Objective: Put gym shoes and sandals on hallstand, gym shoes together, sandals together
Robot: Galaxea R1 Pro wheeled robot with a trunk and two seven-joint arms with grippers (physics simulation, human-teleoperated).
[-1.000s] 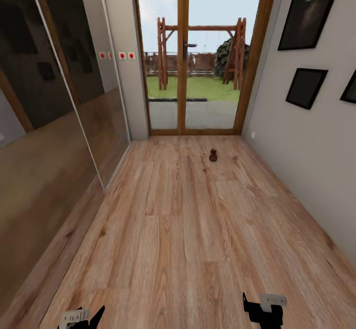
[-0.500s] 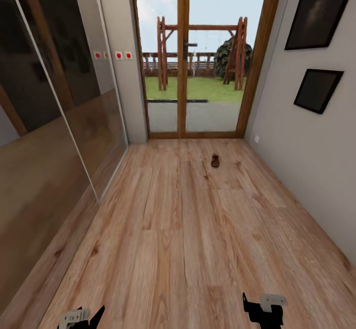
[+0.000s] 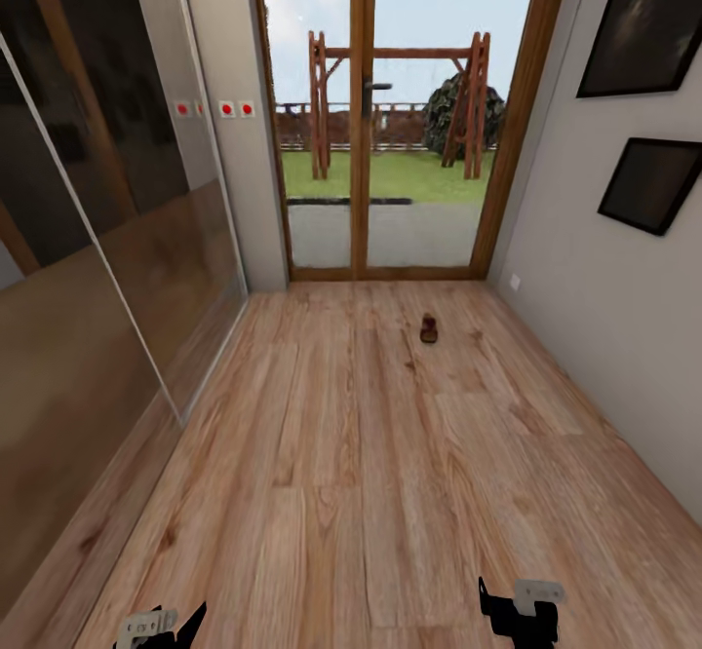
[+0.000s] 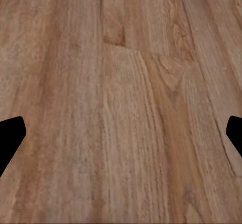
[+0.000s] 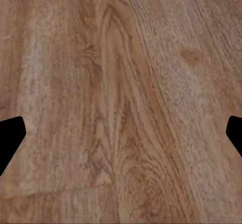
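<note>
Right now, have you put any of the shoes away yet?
Nothing looks put away yet. One small brown sandal lies far ahead on the light brown wood-plank floor, near the wood-framed glass door. Both hands, left and right, are open and hold nothing. Fetching that sandal is still to do.

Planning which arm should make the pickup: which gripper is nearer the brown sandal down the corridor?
Right. The sandal lies far ahead, right of centre; the right gripper sits roughly below it, while the left gripper is well off to the left.
</note>
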